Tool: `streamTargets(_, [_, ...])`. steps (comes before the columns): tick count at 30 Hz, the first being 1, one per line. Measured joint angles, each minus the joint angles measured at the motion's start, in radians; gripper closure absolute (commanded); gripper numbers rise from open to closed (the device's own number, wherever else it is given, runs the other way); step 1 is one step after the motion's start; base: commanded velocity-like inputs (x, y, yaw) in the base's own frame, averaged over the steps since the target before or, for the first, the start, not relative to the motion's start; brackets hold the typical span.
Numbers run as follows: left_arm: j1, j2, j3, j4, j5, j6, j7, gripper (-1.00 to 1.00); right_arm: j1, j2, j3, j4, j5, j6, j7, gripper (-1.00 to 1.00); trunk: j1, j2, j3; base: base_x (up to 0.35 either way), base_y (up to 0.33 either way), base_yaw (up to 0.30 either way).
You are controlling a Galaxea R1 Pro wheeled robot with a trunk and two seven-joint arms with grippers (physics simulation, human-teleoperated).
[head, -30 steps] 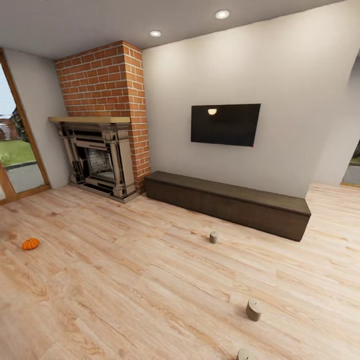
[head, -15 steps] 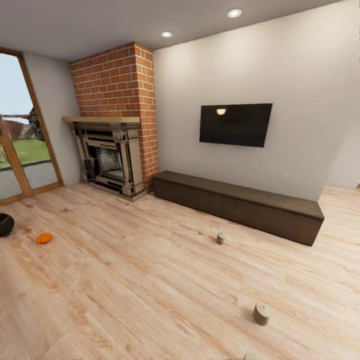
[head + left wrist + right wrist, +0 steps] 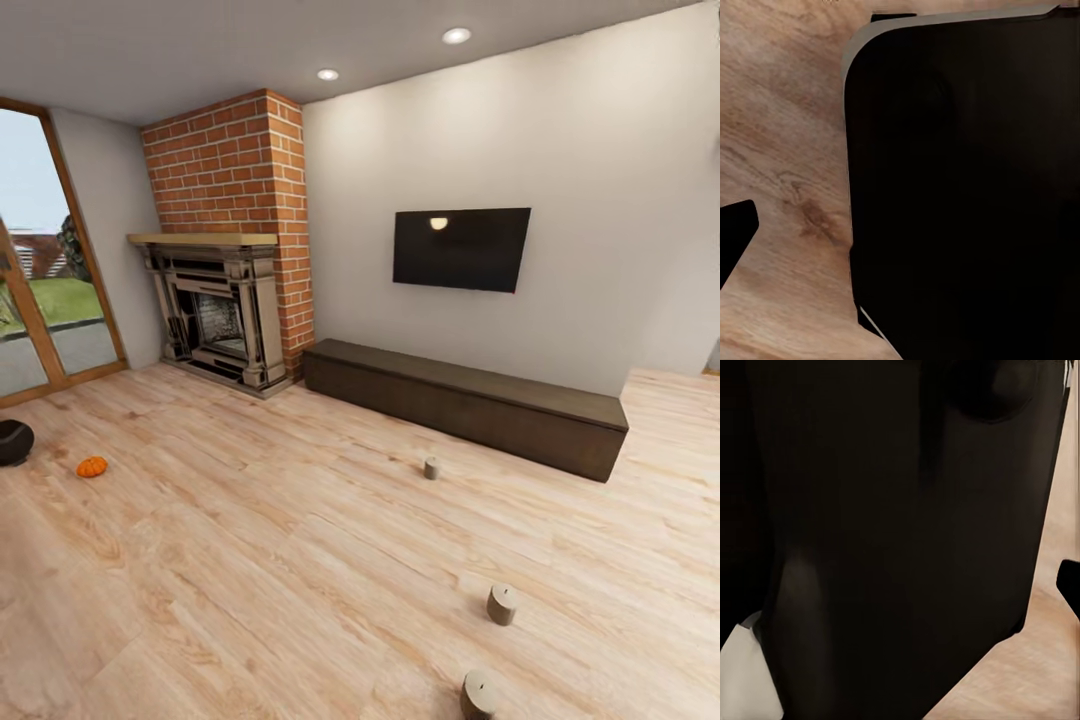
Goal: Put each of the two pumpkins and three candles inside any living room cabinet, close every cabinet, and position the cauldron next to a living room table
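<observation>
From the head camera I see the cabinet (image 3: 465, 405) running low along the white wall under the wall-mounted TV (image 3: 461, 248), its dark-brown fronts all flush and shut. Just in front of its middle, apart from it on the wood floor (image 3: 250, 560), stands the far candle (image 3: 431, 467), upright. The second candle (image 3: 501, 604) sits well nearer to me and a little to the right, upright, and its pale top faces up toward the camera. The third candle (image 3: 478, 693) is at the bottom edge of my view, just nearer to me than the second one, also upright.

Well apart from all that, across the open floor on my left, one pumpkin (image 3: 91, 466) lies on the boards. Near it, at the frame's left edge, is the cauldron (image 3: 14, 442), partly cut off.

Beyond those, the brick fireplace (image 3: 225, 290) fills the corner next to the cabinet's left end, and a glass door (image 3: 45, 300) with a wood frame opens onto grass outside.

In the left wrist camera I get a large black body of the robot (image 3: 960, 187) over the floor, with a dark finger tip at the edge. The right wrist camera is much the same: dark housing (image 3: 892, 532) and a sliver of floor. I cannot tell whether either end effector is apart or together.
</observation>
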Motion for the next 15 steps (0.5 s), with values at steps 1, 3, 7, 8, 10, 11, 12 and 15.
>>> streamTargets(1, [0.0, 0.0, 0.0, 0.0, 0.0, -0.001, 0.0, -1.0, 0.0, 0.0, 0.0, 0.0, 0.0, 0.0, 0.0, -1.0, 0.0, 0.0, 0.0, -0.039, -0.025, 0.0])
streamTargets(3, [0.0, 0.0, 0.001, 0.0, 0.0, -0.004, 0.0, -1.0, 0.0, -0.001, -0.002, -0.002, -0.001, 0.0, 0.0, -1.0, 0.0, 0.0, 0.0, -0.028, -0.018, 0.0])
streamTargets(7, [0.0, 0.0, 0.0, 0.0, 0.0, -0.006, 0.0, -1.0, 0.0, -0.001, -0.003, -0.001, -0.002, 0.0, 0.0, -1.0, 0.0, 0.0, 0.0, -0.01, -0.058, 0.011])
streamTargets(8, [0.0, 0.0, 0.0, 0.0, 0.0, -0.006, 0.0, -1.0, 0.0, -0.001, -0.003, -0.001, -0.002, 0.0, 0.0, -1.0, 0.0, 0.0, 0.0, -0.004, -0.173, 0.117])
streamTargets(10, [0.0, 0.0, 0.0, 0.0, 0.0, -0.006, 0.0, -1.0, 0.0, 0.0, -0.002, -0.001, -0.002, 0.0, 0.0, -1.0, 0.0, 0.0, 0.0, -0.003, -0.21, 0.176])
streamTargets(11, [0.0, 0.0, 0.0, 0.0, -0.001, -0.006, 0.0, -1.0, 0.0, 0.0, -0.001, -0.001, -0.002, -0.001, -0.001, -1.0, 0.0, 0.0, 0.0, -0.002, -0.237, 0.218])
streamTargets(12, [0.0, 0.0, 0.0, 0.0, -0.001, -0.006, 0.0, -1.0, 0.0, 0.001, -0.001, -0.001, -0.002, -0.001, -0.001, -1.0, 0.0, 0.0, 0.0, -0.001, -0.253, 0.228])
streamTargets(15, [0.0, 0.0, 0.0, 0.0, -0.001, -0.009, 0.0, -1.0, 0.0, 0.006, 0.0, -0.003, -0.002, 0.0, -0.001, -1.0, 0.0, 0.0, -0.002, -0.001, -0.238, 0.168])
